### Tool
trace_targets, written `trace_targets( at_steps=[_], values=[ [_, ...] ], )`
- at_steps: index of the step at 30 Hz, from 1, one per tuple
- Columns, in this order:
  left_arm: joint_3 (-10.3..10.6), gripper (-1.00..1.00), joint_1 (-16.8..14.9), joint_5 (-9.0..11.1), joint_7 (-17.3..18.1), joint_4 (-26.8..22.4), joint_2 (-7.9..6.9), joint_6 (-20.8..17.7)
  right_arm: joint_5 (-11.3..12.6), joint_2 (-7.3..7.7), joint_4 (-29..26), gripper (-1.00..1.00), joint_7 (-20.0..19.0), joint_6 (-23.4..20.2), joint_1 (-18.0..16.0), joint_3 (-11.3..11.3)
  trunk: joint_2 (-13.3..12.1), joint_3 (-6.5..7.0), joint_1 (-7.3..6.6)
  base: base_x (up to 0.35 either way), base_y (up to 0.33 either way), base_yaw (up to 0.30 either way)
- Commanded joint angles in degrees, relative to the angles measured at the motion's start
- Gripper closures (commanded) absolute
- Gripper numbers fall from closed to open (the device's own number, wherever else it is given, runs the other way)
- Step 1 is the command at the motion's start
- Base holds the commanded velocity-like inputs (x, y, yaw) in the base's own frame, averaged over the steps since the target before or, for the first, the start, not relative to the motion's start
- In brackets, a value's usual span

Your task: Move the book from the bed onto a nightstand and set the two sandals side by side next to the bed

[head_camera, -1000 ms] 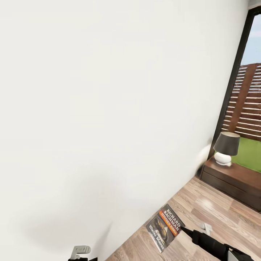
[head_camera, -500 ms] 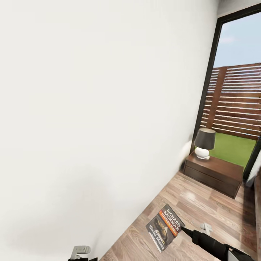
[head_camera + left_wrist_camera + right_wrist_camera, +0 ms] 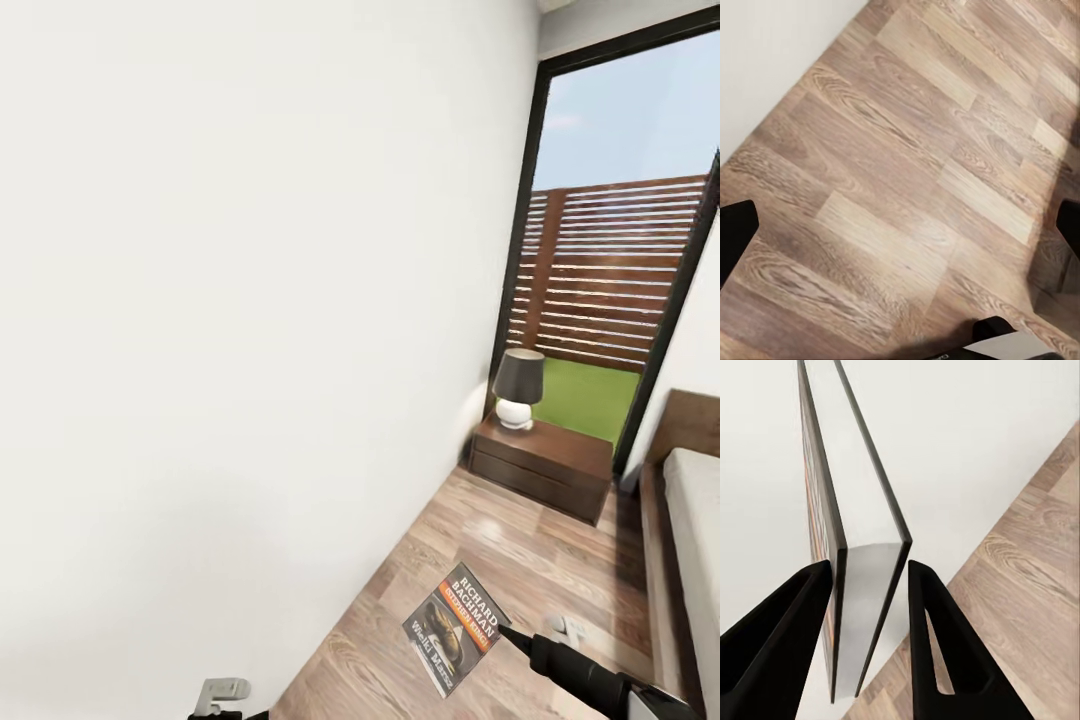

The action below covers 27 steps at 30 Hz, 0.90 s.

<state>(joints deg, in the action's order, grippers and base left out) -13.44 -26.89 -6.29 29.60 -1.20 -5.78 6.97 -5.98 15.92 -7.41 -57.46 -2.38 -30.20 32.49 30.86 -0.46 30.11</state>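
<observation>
My right gripper (image 3: 507, 633) is shut on the book (image 3: 455, 628), a dark paperback with an orange band and white lettering, held above the wood floor near the white wall. In the right wrist view its black fingers (image 3: 802, 637) clamp the book (image 3: 866, 585) by one edge. The left gripper (image 3: 900, 225) is open over bare floor planks, nothing between its fingers. A dark-brown nightstand (image 3: 545, 462) stands ahead by the window. The bed (image 3: 690, 510), with dark frame and pale mattress, lies along the right edge. The sandals are out of view.
A lamp (image 3: 518, 388) with a black shade and white base stands on the nightstand's left part. The white wall (image 3: 250, 350) runs close along my left. A tall black-framed window (image 3: 620, 250) shows fence and lawn. Wood floor (image 3: 500, 550) stretches between wall and bed.
The camera has turned: the nightstand, lamp and window have slid leftward in the picture and the bed has come into view. The book stays in the right gripper.
</observation>
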Motion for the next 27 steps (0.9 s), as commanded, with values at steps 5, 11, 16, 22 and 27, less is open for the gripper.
trace_targets(
  at_steps=[5, 11, 16, 22, 27],
  values=[
    [-0.42, -1.0, -0.03, -0.59, 0.11, 0.06, -0.02, 0.32, -0.5, -0.02, -0.06, 1.0, -0.13, -0.25, -0.04, 0.81, 0.05, -0.05, 0.05, 0.315, 0.0, -0.028],
    [-0.43, -1.0, -0.05, -0.6, 0.11, 0.06, -0.03, 0.32, -0.52, -0.02, -0.06, 1.0, -0.11, -0.25, -0.04, 0.81, 0.05, -0.05, 0.05, 0.277, 0.0, -0.003],
    [-0.43, -1.0, -0.04, -0.57, 0.11, 0.06, -0.02, 0.32, -0.51, -0.02, -0.06, 1.0, -0.11, -0.25, -0.04, 0.8, 0.05, -0.05, 0.05, 0.05, 0.0, 0.0],
    [-0.44, -1.0, -0.05, -0.57, 0.11, 0.06, -0.04, 0.32, -0.52, -0.02, -0.06, 1.0, -0.19, -0.25, -0.04, 0.8, 0.05, -0.05, 0.05, 0.005, 0.0, -0.052],
    [-0.44, -1.0, -0.03, -0.57, 0.11, 0.06, -0.02, 0.32, -0.49, -0.02, -0.06, 1.0, -0.2, -0.25, -0.04, 0.8, 0.05, -0.05, 0.05, 0.0, 0.0, -0.24]
  ],
)
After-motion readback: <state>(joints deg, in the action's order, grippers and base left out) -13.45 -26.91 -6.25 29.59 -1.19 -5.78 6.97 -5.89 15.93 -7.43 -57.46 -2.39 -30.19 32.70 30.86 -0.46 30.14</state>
